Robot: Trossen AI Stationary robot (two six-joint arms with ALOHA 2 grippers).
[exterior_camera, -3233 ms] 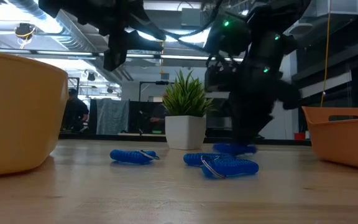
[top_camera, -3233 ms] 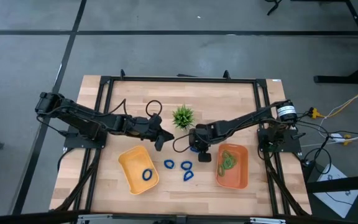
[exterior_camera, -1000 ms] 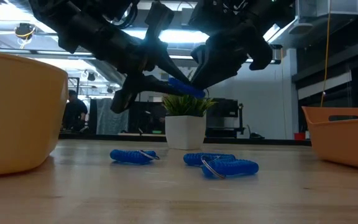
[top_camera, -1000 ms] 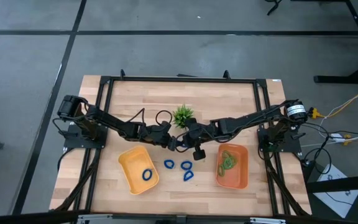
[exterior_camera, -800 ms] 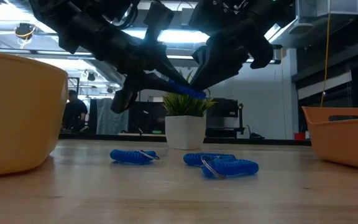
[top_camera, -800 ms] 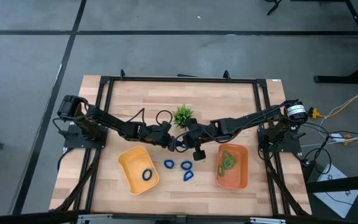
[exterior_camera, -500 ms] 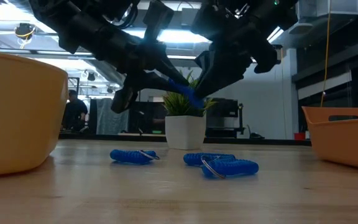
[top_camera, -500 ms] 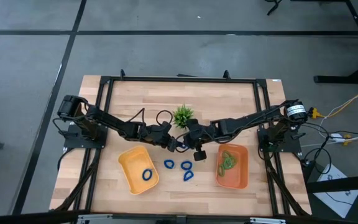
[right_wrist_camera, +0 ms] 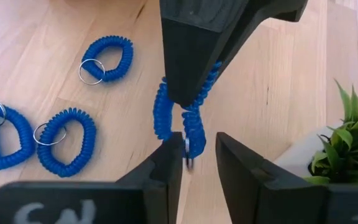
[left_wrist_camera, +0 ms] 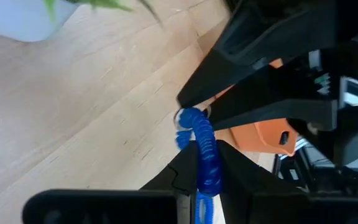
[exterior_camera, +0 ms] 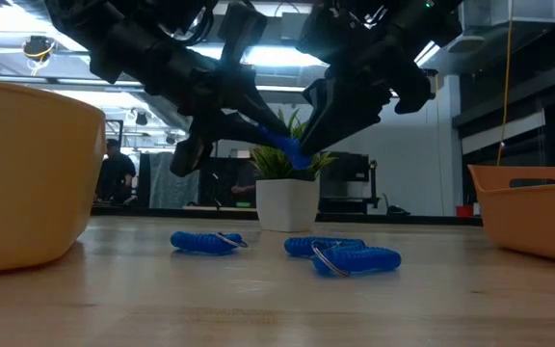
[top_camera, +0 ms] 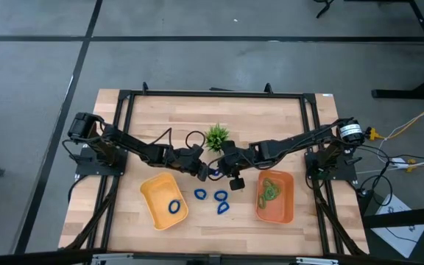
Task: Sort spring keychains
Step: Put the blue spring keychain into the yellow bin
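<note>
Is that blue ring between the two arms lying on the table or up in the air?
In the air: the left gripper holds the blue ring above the table.

— What did the robot itself look like?

— Two dark, slim, jointed arms. The left arm point(top_camera: 127, 149) and the right arm point(top_camera: 289, 143) both wore matte black casings, and each stood on a black base plate at the edge of the pale wooden slatted table point(top_camera: 216, 221).

— Any cables?

— A thin black cable looped above the left arm's wrist, near the table's middle. A round silver-and-black cap sat at the right arm's shoulder.

— And the fingers?

— Black, wedge-shaped, smooth plastic, tapering to blunt tips point(right_wrist_camera: 166, 168).
</note>
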